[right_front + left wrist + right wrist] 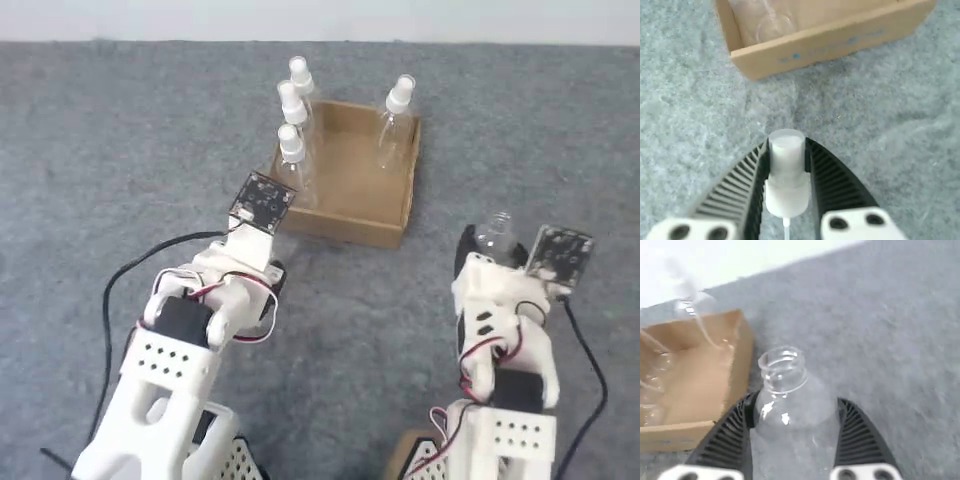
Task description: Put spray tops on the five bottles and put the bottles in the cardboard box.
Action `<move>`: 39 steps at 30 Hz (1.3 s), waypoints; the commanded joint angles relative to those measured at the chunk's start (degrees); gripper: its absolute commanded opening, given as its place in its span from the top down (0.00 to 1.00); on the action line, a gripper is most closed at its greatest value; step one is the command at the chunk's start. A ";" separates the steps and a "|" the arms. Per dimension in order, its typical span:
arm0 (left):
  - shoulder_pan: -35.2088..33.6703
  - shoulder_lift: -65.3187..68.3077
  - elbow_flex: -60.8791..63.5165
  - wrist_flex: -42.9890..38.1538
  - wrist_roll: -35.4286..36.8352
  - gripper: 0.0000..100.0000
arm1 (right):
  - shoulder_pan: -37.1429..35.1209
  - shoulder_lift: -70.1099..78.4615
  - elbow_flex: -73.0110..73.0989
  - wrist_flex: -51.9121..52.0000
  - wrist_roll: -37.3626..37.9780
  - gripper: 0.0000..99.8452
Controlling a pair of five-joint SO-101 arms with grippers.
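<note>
The cardboard box (pixel 345 222) sits at the table's middle back with several clear bottles inside, each capped with a white spray top (pixel 292 142). My left gripper (pixel 786 146) is shut on a loose white spray top (pixel 786 172), hovering over the carpet just short of the box's front wall (pixel 825 42). To the right of the box, my right gripper (pixel 795 407) is shut on an upright clear bottle (pixel 782 369) with an open neck. From above, that bottle (pixel 497 232) pokes up out of the right arm's gripper.
Grey carpet (pixel 100 150) covers the table all around. The box's side wall (pixel 742 362) lies close beside the held bottle. Black cables (pixel 130 270) trail from the left arm.
</note>
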State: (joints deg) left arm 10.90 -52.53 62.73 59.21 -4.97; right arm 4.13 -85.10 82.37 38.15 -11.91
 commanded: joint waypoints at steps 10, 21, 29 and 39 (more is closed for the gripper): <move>-0.62 -14.07 3.03 -1.41 1.49 0.99 | -5.76 -19.12 7.65 -1.54 6.33 0.97; -4.75 -27.78 6.81 -1.05 1.67 0.99 | -10.33 -18.86 8.09 -1.27 6.59 0.97; -7.12 -35.34 7.78 -0.53 4.04 0.99 | -14.73 -18.86 8.18 -1.27 6.59 0.97; -6.77 -48.97 7.69 -0.18 6.07 0.99 | -21.76 -18.86 8.26 -1.27 6.59 0.97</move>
State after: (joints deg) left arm 4.13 -95.52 71.25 59.30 -1.27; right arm -15.03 -102.86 90.90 38.07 -6.11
